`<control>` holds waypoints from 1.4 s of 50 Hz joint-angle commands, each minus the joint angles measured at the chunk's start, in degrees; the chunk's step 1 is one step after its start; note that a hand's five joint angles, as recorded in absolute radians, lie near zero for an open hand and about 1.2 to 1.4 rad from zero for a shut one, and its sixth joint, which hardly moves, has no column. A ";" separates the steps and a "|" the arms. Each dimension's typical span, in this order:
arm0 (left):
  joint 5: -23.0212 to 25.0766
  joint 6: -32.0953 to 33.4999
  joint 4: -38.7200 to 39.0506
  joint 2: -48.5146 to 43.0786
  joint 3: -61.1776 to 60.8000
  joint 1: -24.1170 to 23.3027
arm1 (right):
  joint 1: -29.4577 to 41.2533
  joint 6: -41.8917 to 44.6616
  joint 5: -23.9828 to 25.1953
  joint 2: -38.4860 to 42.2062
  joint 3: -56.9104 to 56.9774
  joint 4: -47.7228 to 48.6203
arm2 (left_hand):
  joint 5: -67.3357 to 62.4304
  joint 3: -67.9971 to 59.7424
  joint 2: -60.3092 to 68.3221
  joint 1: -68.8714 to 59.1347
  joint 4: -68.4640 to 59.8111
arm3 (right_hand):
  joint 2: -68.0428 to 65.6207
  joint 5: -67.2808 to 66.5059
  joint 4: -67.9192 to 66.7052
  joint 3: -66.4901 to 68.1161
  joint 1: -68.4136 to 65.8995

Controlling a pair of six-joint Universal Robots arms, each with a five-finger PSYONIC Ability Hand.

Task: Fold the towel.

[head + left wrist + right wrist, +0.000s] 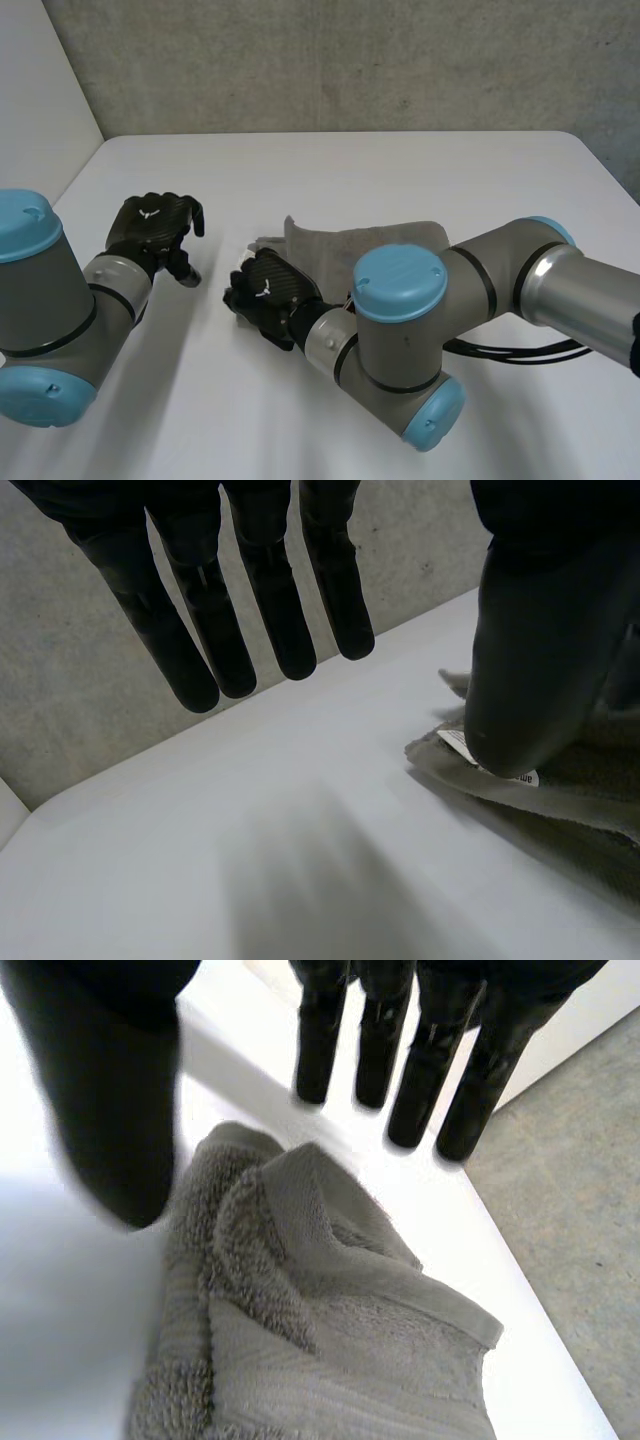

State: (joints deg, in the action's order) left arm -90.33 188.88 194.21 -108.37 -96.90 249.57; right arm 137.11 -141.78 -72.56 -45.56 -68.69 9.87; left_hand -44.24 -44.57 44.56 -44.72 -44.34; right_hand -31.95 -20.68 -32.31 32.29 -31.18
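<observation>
The white tabletop [330, 170] is taking up most of the scene, and a grey concrete wall [350, 60] is standing behind its far edge. The right arm [500, 280] is reaching in from the right and bending across the near middle of the tabletop. The left arm [60, 310] is coming in from the near left.

The grey-beige towel [385, 240] is lying about the middle of the tabletop, a little to the right. It is bunched in soft folds, not spread flat, and the right arm is hiding its near part.

The right hand [272, 290] is hovering at the left end of the towel, palm down. In the right wrist view its fingers [420, 1080] are pointing straight out past that end, with the thumb apart from them, and they are gripping nothing. I cannot tell if the palm is touching the cloth.

The left hand [152, 228] is hanging over bare tabletop, left of the towel and apart from it. Its fingers [270, 600] are also straight and relaxed, holding nothing.

A small white label [455, 742] is showing on the towel corner that is facing the left hand.
</observation>
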 commanded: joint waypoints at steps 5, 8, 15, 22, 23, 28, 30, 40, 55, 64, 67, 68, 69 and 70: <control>-0.46 -0.09 0.38 0.00 1.97 -2.24 | -5.25 -3.76 -1.26 -8.30 -3.90 -0.64 | 15.77 6.10 -6.08 6.24 5.86 | 21.95 20.68 22.31 -22.29 21.18; -0.46 -0.35 0.38 -0.09 2.94 -4.25 | -9.47 -6.82 -1.61 -13.13 -6.53 -0.73 | 15.77 6.10 -6.08 6.24 5.86 | 21.95 20.68 22.31 -22.29 21.18; -0.46 -0.70 0.64 -1.49 6.10 -10.05 | -19.23 -12.46 -2.41 -20.79 -14.18 -5.19 | 16.60 6.93 -6.92 7.08 6.70 | 21.95 20.68 22.31 -22.29 21.18; -0.46 -2.29 0.91 -7.30 10.94 -15.43 | -23.99 -12.73 -2.23 -21.94 -21.66 -6.53 | 17.28 7.61 -7.60 7.76 7.38 | 21.95 20.68 22.31 -22.29 21.18; -0.54 -2.55 0.91 -8.86 12.16 -16.21 | -24.69 -12.73 -2.23 -21.94 -23.14 -6.27 | 17.28 7.61 -7.60 7.76 7.38 | 21.95 20.68 22.31 -22.29 21.18; -0.37 -2.73 0.73 -13.71 15.34 -17.71 | -26.19 -12.91 -2.41 -21.41 -26.32 -4.33 | 17.28 7.61 -7.60 7.76 7.38 | 20.52 19.25 20.88 -20.86 19.75; -0.37 -2.64 0.73 -16.51 17.17 -18.67 | -27.06 -13.26 -2.76 -20.97 -27.90 -2.58 | 17.78 8.11 -8.10 8.26 7.88 | 18.00 16.74 18.36 -18.34 17.24; -0.99 -2.29 0.56 -21.36 19.55 -18.15 | -28.03 -12.99 -5.31 -17.19 -27.82 -0.20 | 17.28 7.61 -7.60 7.76 7.38 | 10.76 9.50 11.12 -11.10 10.00; -11.08 1.31 0.21 -21.01 14.90 -15.60 | -27.95 -6.60 -11.98 -14.29 -23.95 0.77 | 17.28 7.61 -7.60 7.76 7.38 | -48.05 -49.32 -47.69 47.71 -48.82; -12.15 2.37 0.21 -18.99 11.47 -15.86 | -27.15 8.19 -14.80 -17.90 -22.19 0.15 | 17.62 7.95 -7.93 8.09 7.71 | -48.05 -49.32 -47.69 47.71 -48.82; -12.15 2.28 0.29 -18.11 10.06 -16.39 | -25.75 12.14 -15.85 -17.72 -19.47 0.42 | 17.78 8.11 -8.10 8.26 7.88 | -48.05 -49.32 -47.69 47.71 -48.82; -12.23 2.02 0.29 -17.50 9.54 -16.48 | -23.66 12.58 -15.94 -17.46 -17.73 0.42 | 17.95 8.28 -8.27 8.43 8.05 | -48.05 -49.32 -47.69 47.71 -48.82; -12.24 1.85 0.21 -16.71 9.01 -16.48 | -20.59 12.58 -15.68 -17.28 -15.71 0.50 | 17.95 8.28 -8.27 8.43 8.05 | -48.05 -49.32 -47.69 47.71 -48.82; -12.24 1.84 0.21 -16.70 9.01 -16.48 | -20.56 12.58 -15.68 -17.28 -15.69 0.50 | 17.95 8.28 -8.27 8.43 8.05 | -48.05 -49.32 -47.69 47.71 -48.82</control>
State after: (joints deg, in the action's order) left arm -102.68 191.29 194.45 -127.07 -85.84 233.52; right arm 110.94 -132.96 -87.66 -63.31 -89.53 10.02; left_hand -41.18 -41.90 42.29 -42.08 -42.40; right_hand -72.41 -66.08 -76.94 76.89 -74.76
